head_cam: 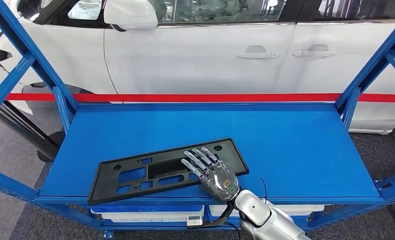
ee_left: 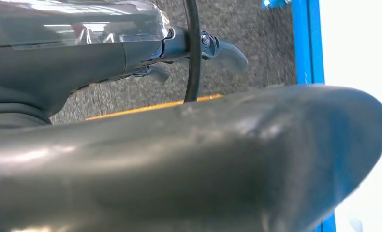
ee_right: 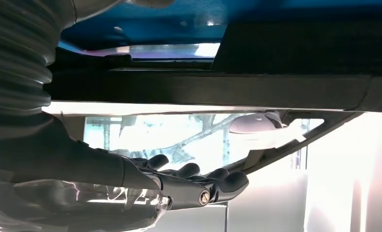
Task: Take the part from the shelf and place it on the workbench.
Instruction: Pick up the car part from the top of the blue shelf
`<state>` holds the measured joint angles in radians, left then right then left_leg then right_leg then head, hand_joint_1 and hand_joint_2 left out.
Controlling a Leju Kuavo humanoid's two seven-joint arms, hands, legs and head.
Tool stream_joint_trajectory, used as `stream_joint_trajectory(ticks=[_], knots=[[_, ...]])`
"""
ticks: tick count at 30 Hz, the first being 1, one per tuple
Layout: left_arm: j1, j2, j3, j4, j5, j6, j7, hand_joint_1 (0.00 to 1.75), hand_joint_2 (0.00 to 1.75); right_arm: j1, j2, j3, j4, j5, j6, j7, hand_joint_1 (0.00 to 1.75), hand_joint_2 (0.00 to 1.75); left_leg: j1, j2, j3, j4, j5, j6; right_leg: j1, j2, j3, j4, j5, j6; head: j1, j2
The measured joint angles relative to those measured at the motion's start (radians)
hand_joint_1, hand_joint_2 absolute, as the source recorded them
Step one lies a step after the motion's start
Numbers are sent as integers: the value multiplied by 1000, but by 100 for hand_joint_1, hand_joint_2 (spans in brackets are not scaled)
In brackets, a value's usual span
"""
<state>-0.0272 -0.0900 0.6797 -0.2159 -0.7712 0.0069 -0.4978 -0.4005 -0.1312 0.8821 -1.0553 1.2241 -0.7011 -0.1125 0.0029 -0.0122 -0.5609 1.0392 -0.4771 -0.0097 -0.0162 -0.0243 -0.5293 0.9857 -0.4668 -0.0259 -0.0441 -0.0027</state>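
The part (head_cam: 150, 172) is a long black plastic plate with cut-outs, lying slantwise near the front of the blue shelf (head_cam: 285, 145). My right hand (head_cam: 210, 172) reaches over the part's right end with its fingers stretched flat and spread. In the right wrist view the part's dark edge (ee_right: 276, 89) runs across the picture. The right hand's fingers (ee_right: 198, 186) lie straight beside it with a bright gap between, holding nothing. My left hand (ee_left: 179, 159) hangs over the grey floor, its thumb and fingers (ee_left: 225, 50) extended and holding nothing.
Blue uprights (head_cam: 60, 105) frame the shelf on both sides. A white car (head_cam: 200, 55) stands close behind it, beyond a red bar (head_cam: 185, 97). White bins (head_cam: 145, 216) sit on the level below. The shelf's right half is bare blue surface.
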Motion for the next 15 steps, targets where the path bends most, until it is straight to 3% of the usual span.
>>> stream_joint_trajectory(ticks=[3,4,5,6,8,10,13,15], knots=[[-1,-2,0,0,-6,-2,0,0,0,-13,4,21,20,-6,1,0,0,175,2,1,-80,177,-99,-15,0,-6,-2,-3,3,-6,0,0],[1,-2,0,0,-8,-2,1,0,0,-16,4,26,26,-7,1,1,0,175,2,1,-101,222,-113,-18,0,-8,-2,-3,3,-6,0,0],[2,-2,0,0,-10,-2,1,0,0,-20,4,31,33,-7,2,2,38,175,2,1,-105,233,-107,-20,0,-9,-1,-2,3,-6,0,0],[2,-2,0,0,-12,-2,1,0,0,-25,4,36,40,-7,2,4,81,175,3,1,-90,205,-83,-21,0,-9,0,-2,3,-6,0,0],[1,-2,0,0,-17,-3,1,0,0,-36,5,46,54,-9,6,12,167,175,3,0,-23,69,-15,-17,0,-10,4,0,1,-2,0,0],[0,-2,0,0,-23,-4,1,0,0,-48,5,54,68,-11,12,22,172,175,1,-2,23,-32,21,-3,4,-8,6,4,-2,7,0,0],[-1,-3,0,0,-32,-5,1,0,0,-65,5,64,91,-8,26,38,172,175,-1,-3,30,-52,29,22,7,-6,8,2,-3,24,0,0],[-4,-4,0,0,-35,-5,1,0,0,-73,5,70,107,-4,35,43,172,175,3,-4,31,-59,38,36,5,-2,-4,31,-26,32,0,0]])
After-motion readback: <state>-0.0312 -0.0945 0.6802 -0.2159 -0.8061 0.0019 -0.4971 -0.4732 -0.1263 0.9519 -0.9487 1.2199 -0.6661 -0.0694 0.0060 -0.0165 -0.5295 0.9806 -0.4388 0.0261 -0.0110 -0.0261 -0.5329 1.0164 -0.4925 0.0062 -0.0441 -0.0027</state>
